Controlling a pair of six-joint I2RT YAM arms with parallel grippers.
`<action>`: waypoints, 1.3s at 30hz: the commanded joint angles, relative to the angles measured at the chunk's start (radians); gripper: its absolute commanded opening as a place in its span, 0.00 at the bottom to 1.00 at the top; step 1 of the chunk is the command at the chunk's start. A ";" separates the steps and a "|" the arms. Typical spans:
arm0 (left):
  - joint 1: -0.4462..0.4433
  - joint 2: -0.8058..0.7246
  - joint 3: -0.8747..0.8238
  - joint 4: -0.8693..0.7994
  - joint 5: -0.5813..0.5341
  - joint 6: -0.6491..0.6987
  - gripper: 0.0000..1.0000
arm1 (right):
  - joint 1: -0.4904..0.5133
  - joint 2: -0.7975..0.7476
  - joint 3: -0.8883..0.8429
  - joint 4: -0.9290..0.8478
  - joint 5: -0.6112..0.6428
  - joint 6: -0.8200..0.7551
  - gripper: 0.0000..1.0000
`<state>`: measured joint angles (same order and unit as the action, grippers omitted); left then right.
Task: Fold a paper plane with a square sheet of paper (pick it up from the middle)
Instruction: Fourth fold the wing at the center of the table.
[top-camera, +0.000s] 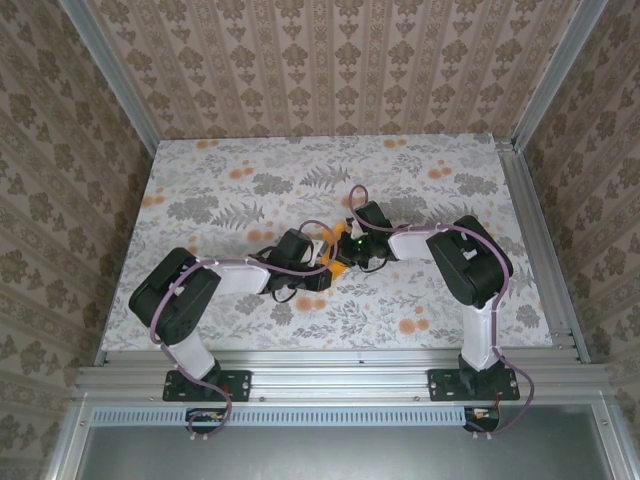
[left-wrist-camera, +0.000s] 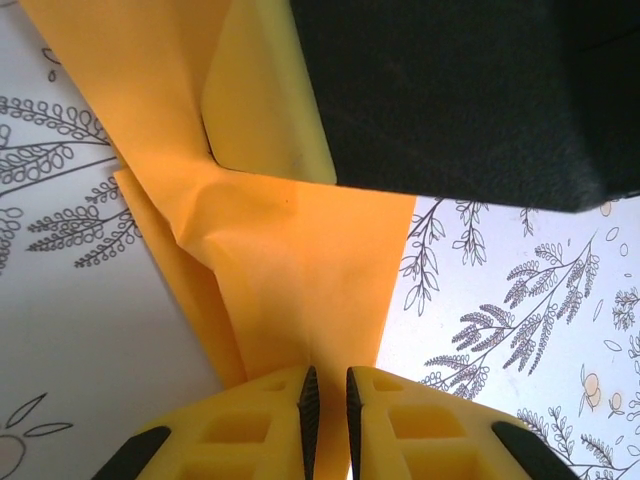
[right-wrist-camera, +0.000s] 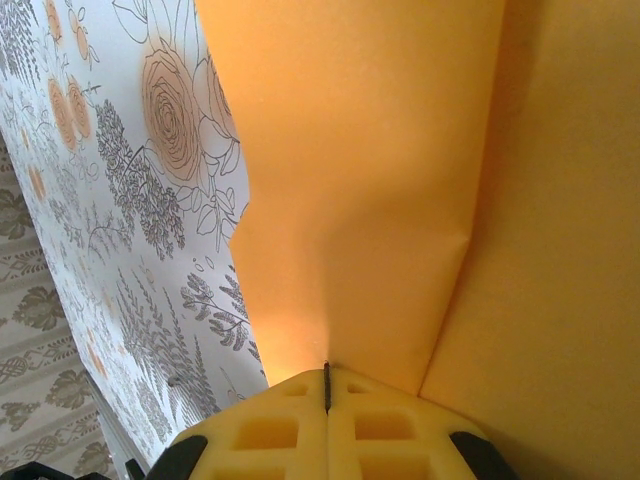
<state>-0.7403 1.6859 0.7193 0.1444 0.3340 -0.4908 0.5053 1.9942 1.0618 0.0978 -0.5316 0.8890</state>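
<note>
Closest to the left wrist camera, the two yellow foam-like fingers of the left pincer (left-wrist-camera: 325, 420) stand almost together with a slim slit between them. The lower edge of the thin bright orange square sheet of paper (left-wrist-camera: 300, 260) runs down into that slit, but I cannot tell whether the pads are biting on it. In the right wrist view the right pincer (right-wrist-camera: 326, 400) is closed to a hairline, and the sheet (right-wrist-camera: 370, 180) rises from that line, so it is pinched there. From above, the two pincers meet near the middle of the flower-printed counter (top-camera: 420, 180), with a small patch of orange (top-camera: 338, 268) showing between them. The paper is no longer flat: the left wrist view shows overlapping layers, wrinkles where they meet, and a paler yellow gripper finger beside a black housing (left-wrist-camera: 450, 90), probably part of the other arm. I judge this to be a middle fold, with the sheet creased but not shaped into a dart. The next move seems to call for a sure left-hand hold, then both arms moving together to press a crease without tearing or twisting the paper.
</note>
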 joint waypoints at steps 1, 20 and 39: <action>0.001 -0.002 -0.049 -0.056 0.010 -0.021 0.19 | -0.013 -0.005 0.013 -0.079 0.031 -0.021 0.06; -0.021 -0.075 -0.121 -0.083 0.020 -0.046 0.18 | -0.027 -0.001 0.047 -0.128 0.053 -0.063 0.07; 0.000 -0.026 -0.160 -0.012 0.036 -0.029 0.16 | 0.062 -0.161 -0.140 0.157 -0.053 0.167 0.11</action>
<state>-0.7383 1.6230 0.6048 0.2317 0.3573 -0.5220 0.5339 1.8351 0.9550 0.1810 -0.5606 0.9730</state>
